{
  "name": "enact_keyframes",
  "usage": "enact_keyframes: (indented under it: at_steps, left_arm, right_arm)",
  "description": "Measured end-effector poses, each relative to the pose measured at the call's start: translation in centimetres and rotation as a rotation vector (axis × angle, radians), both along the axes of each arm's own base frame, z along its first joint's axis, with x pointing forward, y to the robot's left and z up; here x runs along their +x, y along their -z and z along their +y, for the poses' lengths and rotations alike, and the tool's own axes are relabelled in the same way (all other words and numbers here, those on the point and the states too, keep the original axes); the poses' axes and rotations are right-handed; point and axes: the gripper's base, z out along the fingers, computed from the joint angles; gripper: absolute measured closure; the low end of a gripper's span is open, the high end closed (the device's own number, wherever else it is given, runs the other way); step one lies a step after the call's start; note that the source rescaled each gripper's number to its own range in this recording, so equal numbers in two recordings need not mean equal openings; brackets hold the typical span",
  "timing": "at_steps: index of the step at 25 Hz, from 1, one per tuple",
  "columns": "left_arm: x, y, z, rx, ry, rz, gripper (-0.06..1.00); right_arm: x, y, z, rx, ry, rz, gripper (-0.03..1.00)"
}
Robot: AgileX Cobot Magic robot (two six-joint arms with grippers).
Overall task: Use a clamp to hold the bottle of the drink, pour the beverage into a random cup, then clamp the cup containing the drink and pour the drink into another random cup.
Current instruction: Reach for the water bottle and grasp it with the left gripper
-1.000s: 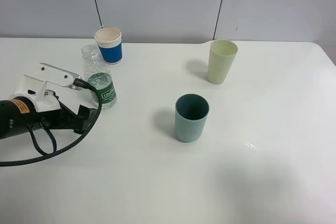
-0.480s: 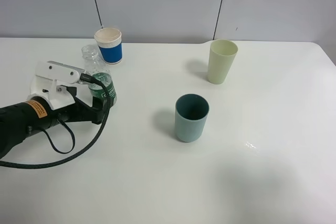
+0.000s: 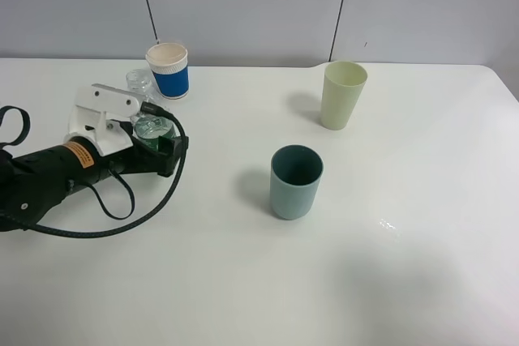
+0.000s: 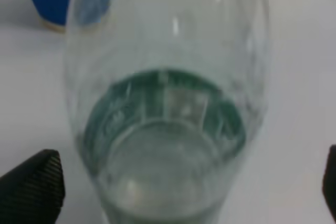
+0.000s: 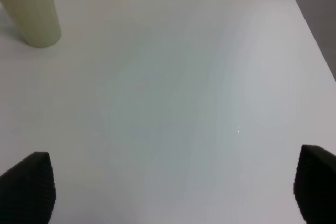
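Left wrist view has the bottle [image 4: 168, 129] filling the frame. It stands on the table [image 4: 294, 103] between the spread fingers of the left claw [image 4: 181, 187], which gapes wide with a gap on each side. Right claw [image 5: 168, 187] is also wide and empty, over bare table. The risk, as I judge it, is that a lopsided closing shoves the thin bottle into the blue cup [image 3: 169, 70] just behind and tips either. A hard squeeze could buckle the bottle and spill it.

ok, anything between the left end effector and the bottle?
Nothing visible. The bottle sits between the fingers of the open left end effector; the blue cup stands beyond it, not in between.
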Motion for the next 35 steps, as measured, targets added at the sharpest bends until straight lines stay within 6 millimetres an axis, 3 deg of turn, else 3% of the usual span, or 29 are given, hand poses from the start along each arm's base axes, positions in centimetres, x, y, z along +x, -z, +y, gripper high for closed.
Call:
enact_keyframes:
  at_steps: [12,14,16,18,19,20,25,35]
  left_arm:
    - [1.4,0.1,-0.6,-0.009,0.000,-0.021,-0.06]
    - [1.5,0.4,-0.7,-0.005,0.000,-0.011,0.00]
    - [1.5,0.8,-0.7,0.000,0.000,-0.001,0.23]
    - [1.5,1.0,-0.7,0.003,-0.003,0.009,0.71]
    - [1.5,1.1,-0.7,0.004,-0.003,0.011,0.90]
    - [1.5,1.1,-0.7,0.006,-0.001,0.014,0.94]
    - [1.7,1.2,-0.4,-0.003,-0.049,0.014,0.89]
    - [1.7,0.4,0.6,0.005,-0.216,0.038,0.89]
  right_arm:
    - [0.0,0.0,0.0,0.000,0.000,0.000,0.21]
    - [0.0,0.0,0.0,0.000,0.000,0.000,0.21]
    - [0.0,0.0,0.0,0.000,0.000,0.000,0.21]
    - [0.0,0.0,0.0,0.000,0.000,0.000,0.21]
    - [0.0,0.0,0.0,0.000,0.000,0.000,0.21]
    - [0.0,0.0,0.0,0.000,0.000,0.000,0.21]
    - [0.0,0.0,0.0,0.000,0.000,0.000,0.21]
    - [0.0,0.0,0.0,0.000,0.000,0.000,0.21]
